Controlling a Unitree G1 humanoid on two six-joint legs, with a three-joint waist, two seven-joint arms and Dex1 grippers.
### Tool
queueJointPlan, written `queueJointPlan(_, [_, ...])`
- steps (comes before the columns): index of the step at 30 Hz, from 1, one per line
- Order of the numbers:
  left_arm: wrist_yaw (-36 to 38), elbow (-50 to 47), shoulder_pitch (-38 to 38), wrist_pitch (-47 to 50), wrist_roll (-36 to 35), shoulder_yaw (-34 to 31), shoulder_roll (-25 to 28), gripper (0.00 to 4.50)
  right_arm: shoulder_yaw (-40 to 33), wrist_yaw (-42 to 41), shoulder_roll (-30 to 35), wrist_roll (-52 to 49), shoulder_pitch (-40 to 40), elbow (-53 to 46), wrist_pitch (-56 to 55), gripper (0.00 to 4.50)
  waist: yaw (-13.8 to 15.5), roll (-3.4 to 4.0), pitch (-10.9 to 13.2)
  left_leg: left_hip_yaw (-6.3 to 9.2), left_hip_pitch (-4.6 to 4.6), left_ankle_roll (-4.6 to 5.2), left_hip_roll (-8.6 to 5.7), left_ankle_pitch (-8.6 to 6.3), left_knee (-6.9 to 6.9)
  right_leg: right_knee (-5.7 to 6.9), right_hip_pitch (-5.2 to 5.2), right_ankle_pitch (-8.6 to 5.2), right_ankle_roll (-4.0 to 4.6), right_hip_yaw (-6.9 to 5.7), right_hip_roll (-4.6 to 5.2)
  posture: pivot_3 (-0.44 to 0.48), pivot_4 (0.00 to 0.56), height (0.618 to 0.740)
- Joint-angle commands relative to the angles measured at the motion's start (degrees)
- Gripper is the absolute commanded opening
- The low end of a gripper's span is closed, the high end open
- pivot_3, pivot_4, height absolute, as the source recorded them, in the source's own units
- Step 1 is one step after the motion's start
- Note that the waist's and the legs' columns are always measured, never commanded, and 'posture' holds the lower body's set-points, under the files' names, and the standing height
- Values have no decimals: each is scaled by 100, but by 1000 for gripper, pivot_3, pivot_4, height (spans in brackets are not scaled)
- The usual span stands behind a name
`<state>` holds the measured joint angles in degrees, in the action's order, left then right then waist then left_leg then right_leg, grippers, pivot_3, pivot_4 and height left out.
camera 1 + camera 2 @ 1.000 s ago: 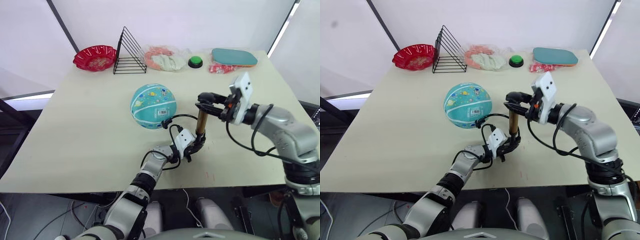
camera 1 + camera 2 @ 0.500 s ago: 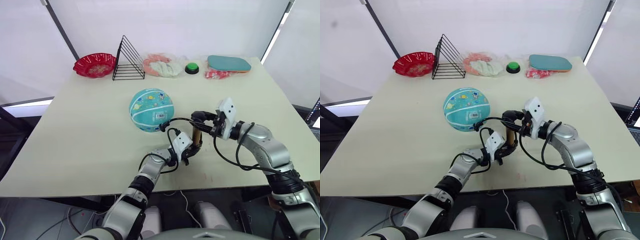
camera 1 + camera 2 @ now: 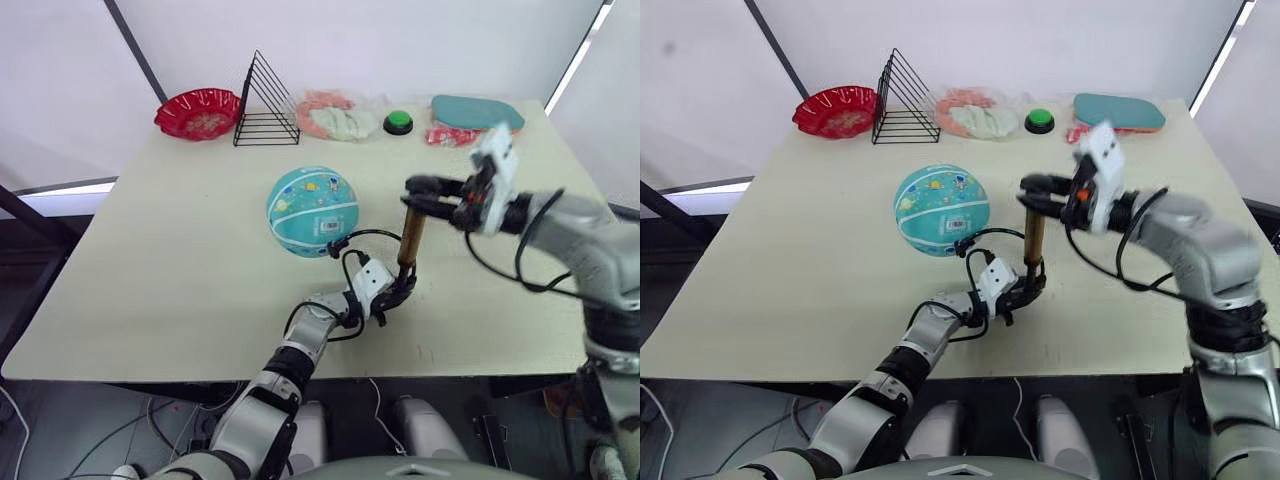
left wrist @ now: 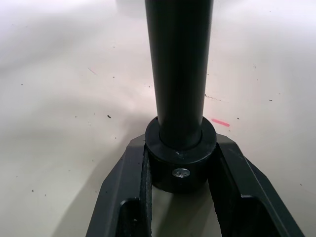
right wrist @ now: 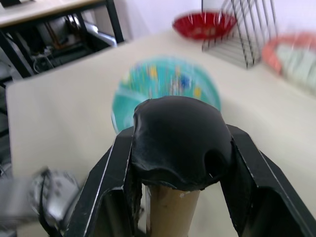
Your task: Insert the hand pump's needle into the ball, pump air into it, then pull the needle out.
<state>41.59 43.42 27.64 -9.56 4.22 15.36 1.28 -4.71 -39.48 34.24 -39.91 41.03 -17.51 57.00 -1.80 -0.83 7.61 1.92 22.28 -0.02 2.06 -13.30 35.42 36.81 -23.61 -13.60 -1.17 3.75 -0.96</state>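
Note:
The teal ball (image 3: 312,205) rests mid-table, barcode sticker facing me. The hand pump stands upright to its right, amber barrel (image 3: 408,240) vertical. My left gripper (image 3: 400,292) is shut on the pump's black base cap (image 4: 180,160), pinning it to the table. My right gripper (image 3: 432,192) is shut on the black T-handle (image 5: 175,140), which sits raised above the barrel. A thin black hose (image 3: 365,234) loops from the pump's base to the ball's near side below the sticker. The needle is too small to make out there.
Along the table's far edge stand a red bowl (image 3: 197,112), a black wire rack (image 3: 265,102), a bag of pink and white items (image 3: 335,117), a green button (image 3: 399,122) and a teal paddle (image 3: 476,110). The table's near edge (image 3: 200,372) runs just behind my left wrist.
My right gripper pushed the T-handle down half a second ago and has now pulled it back up. My left gripper, the pump's base and the ball stay put; the camera shifted.

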Motion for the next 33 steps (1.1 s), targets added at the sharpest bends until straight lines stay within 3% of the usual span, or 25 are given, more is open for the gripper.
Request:
queueJointPlan(1, [-46,541,-220,228,174,139,50,1061,-743,250,229,-629,687,-298,472,1601,4,0,13,0,3,0,0,0,2,0,-1,0,0,0,1,0,150,740])
queueJointPlan(6, [-62,588,-204,214,165,129,28,1061,-1019,511,314,-1059,1153,-117,855,1601,1,8,31,1,12,1,0,0,12,0,-7,2,-4,-1,1,0,150,740])
queueJointPlan(14, [-79,586,-206,197,152,133,37,1061,38,192,124,-278,-364,-25,-82,1601,-1,10,28,1,31,3,0,-1,41,0,-9,10,-18,-2,1,0,150,740])
queueJointPlan(17, [-78,520,-255,205,141,133,80,1061,936,-34,-65,493,-1184,422,-885,1601,-53,-28,-16,3,11,4,4,-2,53,4,8,10,-18,-4,-3,0,150,740])
queueJointPlan(25, [-121,383,-315,269,112,134,87,1060,2105,-451,-916,1889,-2040,2187,-2644,1601,-121,-44,-97,-6,-64,32,15,-20,44,3,62,-6,7,5,-18,0,150,740])
queueJointPlan(28, [-123,334,-341,300,119,126,95,1060,2225,-542,-1127,2165,-2155,2569,-2985,1600,-153,-52,-115,-6,-89,32,15,-21,30,2,87,-12,17,5,-18,0,150,740])
queueJointPlan(30, [-128,318,-350,312,122,117,107,1060,2145,-575,-1274,2215,-2184,2756,-3088,1557,-151,-102,-127,-13,-137,32,15,-21,1,0,116,-18,24,12,-16,0,150,740])
queueJointPlan(32, [-155,308,-356,319,131,110,117,1060,2124,-677,-1296,2279,-2170,2768,-3152,1059,-179,-80,-130,-2,-152,32,19,-21,-9,1,123,-29,45,-1,-17,0,150,740])
queueJointPlan(33, [-158,303,-360,321,132,110,118,1060,2081,-712,-1306,2265,-2162,2717,-3141,1059,-185,-69,-134,-11,-154,31,17,-21,-16,0,124,-29,44,8,-14,0,150,740])
